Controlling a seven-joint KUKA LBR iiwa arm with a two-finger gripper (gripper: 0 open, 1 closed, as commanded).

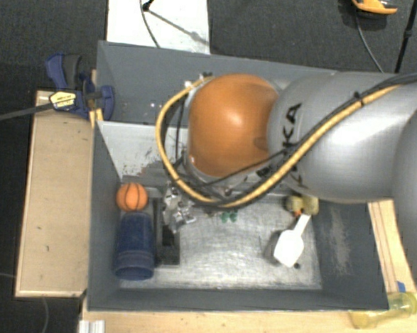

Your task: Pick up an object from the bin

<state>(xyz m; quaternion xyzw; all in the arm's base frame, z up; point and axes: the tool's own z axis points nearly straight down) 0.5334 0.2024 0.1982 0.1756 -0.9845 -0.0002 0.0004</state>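
My gripper [176, 208] hangs low over the left half of the bin, mostly hidden under the arm's wrist. Just below it a black oblong block [166, 242] lies on the bin floor. Left of the block a dark blue cup [134, 246] lies on its side with its mouth toward the front wall. A small orange ball [131, 197] rests above the cup against the left wall, a little left of the gripper.
A white scoop-like tool [289, 242] lies at the right of the floor, with a small yellow piece [303, 203] above it. Small green bits [228, 215] sit near the middle. The arm covers the back of the bin.
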